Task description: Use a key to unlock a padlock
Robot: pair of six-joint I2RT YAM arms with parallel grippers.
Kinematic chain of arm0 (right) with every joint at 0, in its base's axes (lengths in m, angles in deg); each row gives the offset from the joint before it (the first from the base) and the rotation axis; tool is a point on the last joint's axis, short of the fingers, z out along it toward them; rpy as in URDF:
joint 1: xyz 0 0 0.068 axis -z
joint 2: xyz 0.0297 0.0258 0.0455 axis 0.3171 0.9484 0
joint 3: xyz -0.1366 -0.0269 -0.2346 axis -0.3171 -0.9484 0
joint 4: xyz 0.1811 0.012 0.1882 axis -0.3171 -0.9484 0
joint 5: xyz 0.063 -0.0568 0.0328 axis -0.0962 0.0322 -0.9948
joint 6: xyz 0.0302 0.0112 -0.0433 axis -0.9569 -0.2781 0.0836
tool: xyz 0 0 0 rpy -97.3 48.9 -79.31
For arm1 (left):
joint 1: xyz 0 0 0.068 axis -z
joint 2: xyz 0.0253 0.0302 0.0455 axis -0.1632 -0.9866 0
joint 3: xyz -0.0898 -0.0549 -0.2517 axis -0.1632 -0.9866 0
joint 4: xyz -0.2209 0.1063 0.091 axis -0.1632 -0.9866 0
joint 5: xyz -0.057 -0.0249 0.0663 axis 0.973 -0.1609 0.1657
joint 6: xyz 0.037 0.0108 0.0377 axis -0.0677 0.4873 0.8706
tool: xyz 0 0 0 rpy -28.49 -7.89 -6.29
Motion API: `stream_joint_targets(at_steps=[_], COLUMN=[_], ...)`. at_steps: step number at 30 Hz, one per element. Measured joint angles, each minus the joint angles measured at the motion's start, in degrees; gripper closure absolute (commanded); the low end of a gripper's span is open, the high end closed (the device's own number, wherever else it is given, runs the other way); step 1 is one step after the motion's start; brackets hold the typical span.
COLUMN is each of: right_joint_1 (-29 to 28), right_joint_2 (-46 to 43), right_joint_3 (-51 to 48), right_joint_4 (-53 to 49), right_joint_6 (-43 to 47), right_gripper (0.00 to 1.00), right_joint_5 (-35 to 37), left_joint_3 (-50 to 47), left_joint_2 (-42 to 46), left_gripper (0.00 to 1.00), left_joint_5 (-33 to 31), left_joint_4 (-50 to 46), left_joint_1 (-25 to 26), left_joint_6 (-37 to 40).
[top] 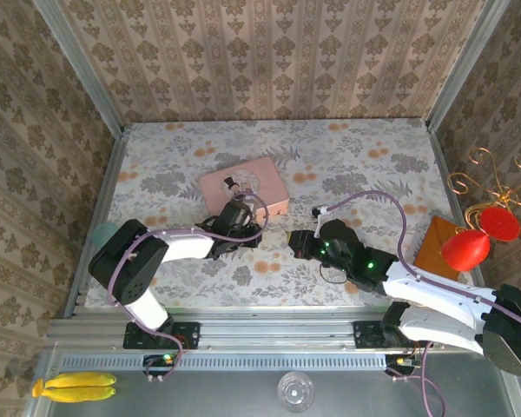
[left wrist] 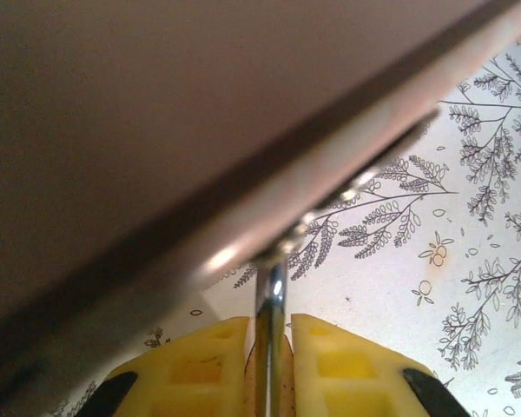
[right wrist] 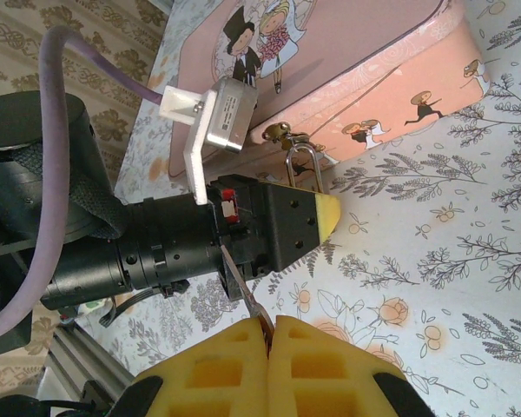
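Note:
The pink tin [top: 243, 187] lies mid-table. The padlock [left wrist: 271, 295] hangs by its silver shackle [right wrist: 302, 165] from the tin's front clasp [right wrist: 282, 132]. My left gripper [left wrist: 270, 321] is shut on the padlock's brass body, and its yellow fingers [left wrist: 200, 365] hide most of that body. It sits against the tin's near side [top: 243, 228]. My right gripper [right wrist: 269, 323] is shut on a thin key [right wrist: 243, 287]. The blade slants up-left toward the underside of the left gripper [right wrist: 278, 230] and its tip is still well short of it. The right gripper [top: 293, 241] sits just right of the left one.
A red ornament [top: 473, 243] on a gold wire stand and a brown card [top: 438, 243] sit at the right edge. Bananas [top: 74, 387] lie below the table's front rail. Patterned walls enclose three sides, and floral tablecloth [top: 373, 165] stretches behind and right.

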Motion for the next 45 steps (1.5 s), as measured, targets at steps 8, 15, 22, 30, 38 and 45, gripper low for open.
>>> stream_joint_targets(at_steps=[8,15,22,30,38,45], right_joint_1=[0.0,0.0,0.3,0.3,0.3,0.2], right_joint_2=[1.6,4.2,8.2,13.4,19.9,24.8], right_joint_3=[0.0,0.0,2.9,6.1,7.4,9.7], right_joint_4=[0.1,1.1,-0.5,1.1,2.4,4.2], right_joint_6=[-1.4,-3.3,-3.4,-4.5,-7.8,-10.0], right_gripper=[1.00,1.00,1.00,1.00,1.00,1.00], right_joint_5=[0.0,0.0,0.0,-0.5,-2.8,-4.4], left_joint_3=[-1.7,-2.8,-1.4,0.4,-0.8,-1.9], left_joint_2=[0.4,0.4,-0.8,-4.2,-8.5,-7.5], left_gripper=[1.00,1.00,1.00,1.00,1.00,1.00], left_joint_5=[6.8,13.6,19.8,24.8,29.9,31.1], left_joint_4=[2.6,5.7,5.9,11.5,25.6,27.1], left_joint_1=[-5.0,-12.0,-17.2,-21.9,-24.5,-25.1], left_joint_6=[-1.7,-5.4,-5.7,-9.7,-14.5,-16.6])
